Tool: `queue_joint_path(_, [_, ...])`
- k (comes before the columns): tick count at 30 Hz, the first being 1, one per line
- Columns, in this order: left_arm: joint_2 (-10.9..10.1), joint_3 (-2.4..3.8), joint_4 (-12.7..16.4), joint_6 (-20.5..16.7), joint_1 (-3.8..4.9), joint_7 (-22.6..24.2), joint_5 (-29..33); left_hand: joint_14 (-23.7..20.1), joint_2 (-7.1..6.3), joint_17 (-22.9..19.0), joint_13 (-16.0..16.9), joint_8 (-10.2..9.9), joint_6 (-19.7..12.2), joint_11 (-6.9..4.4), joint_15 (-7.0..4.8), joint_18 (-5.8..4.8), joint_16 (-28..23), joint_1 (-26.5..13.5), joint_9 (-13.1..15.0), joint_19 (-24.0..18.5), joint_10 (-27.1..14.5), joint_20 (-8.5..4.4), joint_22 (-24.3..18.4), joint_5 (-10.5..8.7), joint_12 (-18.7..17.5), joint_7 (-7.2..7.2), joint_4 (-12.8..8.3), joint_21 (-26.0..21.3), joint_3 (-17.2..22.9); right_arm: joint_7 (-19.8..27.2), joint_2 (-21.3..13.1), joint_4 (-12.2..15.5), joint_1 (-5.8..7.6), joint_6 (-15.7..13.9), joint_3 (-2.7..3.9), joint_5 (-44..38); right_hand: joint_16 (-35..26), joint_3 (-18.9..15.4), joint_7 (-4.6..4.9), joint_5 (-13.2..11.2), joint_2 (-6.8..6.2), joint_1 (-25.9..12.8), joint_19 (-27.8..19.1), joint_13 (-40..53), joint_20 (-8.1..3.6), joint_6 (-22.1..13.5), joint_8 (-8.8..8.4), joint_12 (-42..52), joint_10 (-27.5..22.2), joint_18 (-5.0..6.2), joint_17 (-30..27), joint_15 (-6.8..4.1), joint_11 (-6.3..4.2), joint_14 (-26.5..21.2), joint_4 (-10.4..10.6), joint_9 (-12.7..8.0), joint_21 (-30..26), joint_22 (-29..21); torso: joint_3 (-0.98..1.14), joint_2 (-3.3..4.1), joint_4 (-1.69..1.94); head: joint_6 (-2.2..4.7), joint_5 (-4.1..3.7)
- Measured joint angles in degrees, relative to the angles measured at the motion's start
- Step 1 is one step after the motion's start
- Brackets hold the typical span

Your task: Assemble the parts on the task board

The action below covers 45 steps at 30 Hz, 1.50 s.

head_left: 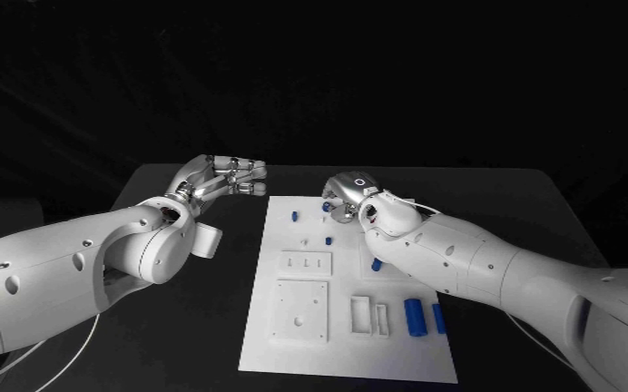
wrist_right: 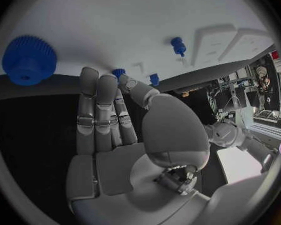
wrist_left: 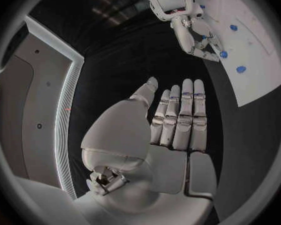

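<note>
**A:** So where's everything sitting? The task board (head_left: pixel 299 338) is laid flat in the middle of the black table (head_left: pixel 524 192), long side running away from the robot. Two blue cylinders (head_left: pixel 417 317) are seen lying side by side near the board's near right corner, and a few small blue pegs (head_left: pixel 296 216) are dotted along its far end.

**B:** And the hands?

**A:** The left hand (head_left: pixel 220 179) is held off the board's far left corner, over bare table. In its wrist view the fingers (wrist_left: pixel 185 116) are stretched out flat and close together, nothing gripped. The right hand (head_left: pixel 351 198) is parked over the board's far end, among the pegs. From its wrist view the fingers (wrist_right: pixel 97 110) are extended too, nothing held, with a blue gear (wrist_right: pixel 28 60) seen on the board just beyond the fingertips.

**B:** Is anything touched by that hand?

**A:** Can't be told from these views.
</note>
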Motion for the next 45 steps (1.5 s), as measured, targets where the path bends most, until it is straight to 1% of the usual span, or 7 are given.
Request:
queue_joint_path(18, [0.1, 0.00, -0.4, 0.1, 0.00, -0.1, 0.0, 0.0, 0.00, 0.0, 0.0, 0.0, 0.0, 0.00, 0.00, 0.00, 0.0, 0.0, 0.0, 0.0, 0.0, 0.00, 0.0, 0.00, 0.0, 0.00, 0.0, 0.0, 0.0, 0.6, -2.0, 3.1, 0.01, -0.5, 0.07, 2.0, 0.0, 0.5, 0.00, 0.9, -0.79, -0.2, 0.4, 0.0, -0.02, 0.0, 0.00, 0.0, 0.5, 0.00, -0.6, -0.01, -0.25, 0.0, 0.9, 0.0, -1.2, 0.5, 0.09, 0.06, -0.10, 0.32, 0.19])
queue_joint_path(27, [-0.4, 0.00, -0.4, 0.1, 0.03, -0.1, 0.0, 0.0, 0.00, 0.0, 0.0, 0.0, 0.0, 0.00, 0.00, 0.00, 0.0, 0.0, 0.0, 0.0, 0.0, 0.00, 0.0, 0.00, 0.0, 0.00, -0.2, 0.0, -0.2, 2.1, -7.6, 9.0, 0.87, -0.5, 4.12, 6.4, 0.7, -6.6, -0.45, 3.3, -0.89, -0.9, 1.3, 0.1, -0.89, 0.5, 0.01, 0.0, 8.5, -0.01, -0.3, -0.92, -2.47, -0.1, 2.5, 0.0, -1.8, 0.9, 0.23, 0.02, -0.66, 0.95, 0.21])
queue_joint_path(33, [-1.3, 0.00, -0.2, 0.1, 0.08, 0.0, 0.0, 0.0, 0.00, 0.0, 0.0, 0.0, 0.0, 0.00, 0.00, 0.00, 0.0, 0.0, 0.0, 0.0, 0.0, 0.00, 0.0, 0.00, 0.0, 0.00, -0.2, 0.0, -0.2, 3.8, -11.7, 10.4, 1.63, 2.4, 6.59, 11.3, 0.7, -14.7, -1.33, 5.8, 0.32, 0.0, 1.1, 4.8, -3.85, 1.2, 0.01, 1.2, 19.5, -1.79, 0.4, -3.90, -6.17, -0.1, 2.2, 0.0, -2.4, 1.1, 0.31, -0.06, -1.07, 1.23, 0.37])
queue_joint_path(36, [-1.7, 0.00, 0.1, 0.1, 0.09, 0.0, 0.0, 0.0, 0.00, 0.0, 0.0, 0.0, 0.0, 0.00, 0.00, 0.00, 0.0, 0.0, 0.0, 0.0, 0.0, 0.00, 0.0, 0.00, 0.0, 0.00, -0.2, 0.0, -0.2, 4.4, -13.3, 10.6, 1.82, 4.7, 7.37, 13.7, 2.5, -21.3, -1.80, 9.1, 1.23, -0.1, 1.0, 18.1, -4.55, 1.0, 0.01, 13.9, 18.3, -3.59, 2.7, -4.51, -6.85, 0.0, 2.7, 0.1, -0.3, 2.9, 0.31, -0.09, -1.20, 1.27, 0.49])
queue_joint_path(39, [-2.0, 0.00, 0.3, 0.1, 0.10, 0.0, 0.0, 0.0, 0.00, 0.0, 0.0, 0.0, 0.0, 0.00, 0.00, 0.00, 0.0, 0.0, 0.0, 0.0, 0.0, 0.00, 0.0, 0.00, 0.0, 0.00, -0.2, 0.0, -0.2, 4.9, -14.3, 10.5, 1.86, 7.1, 7.85, 15.4, 6.1, -26.5, -2.06, 10.6, 2.77, -0.2, 1.2, 37.1, -4.75, -0.5, -0.15, 31.6, 11.0, -3.59, 8.6, -4.46, -6.61, -1.4, 2.2, 0.1, 3.8, 6.2, 0.31, -0.09, -1.23, 1.36, 0.54])
queue_joint_path(41, [-2.1, 0.00, 0.4, 0.1, 0.10, 0.0, 0.0, 0.0, 0.00, 0.0, 0.0, 0.0, 0.0, 0.00, 0.00, 0.00, 0.0, 0.0, 0.0, 0.0, 0.0, 0.00, 0.0, 0.00, 0.0, 0.00, -0.2, 0.0, -0.2, 5.0, -14.8, 10.1, 1.90, 8.4, 8.04, 16.0, 7.0, -28.1, -2.11, 10.6, 3.20, -0.3, 1.2, 42.7, -4.75, -0.7, -0.15, 37.1, 10.0, -3.60, 11.6, -4.29, -5.75, -1.7, 1.9, 0.1, 6.6, 8.4, 0.31, -0.08, -1.20, 1.37, 0.43])
queue_joint_path(45, [-2.5, 0.00, 0.6, 0.1, 0.10, 0.1, 0.1, 0.0, 0.00, 0.0, 0.0, 0.0, 0.0, 0.00, 0.00, 0.00, 0.0, 0.0, 0.0, 0.0, 0.0, 0.00, 0.0, 0.00, 0.0, 0.00, -0.2, 0.0, -0.2, 5.1, -15.3, 8.8, 1.96, 11.7, 8.26, 16.6, 9.6, -30.8, -1.75, 11.1, 3.49, -0.5, 1.2, 50.5, -4.75, -0.5, -0.16, 45.4, 8.4, -3.61, 18.9, -4.29, -6.46, -1.7, 2.1, 0.1, 10.9, 12.0, 0.32, -0.03, -1.12, 1.29, 0.31])
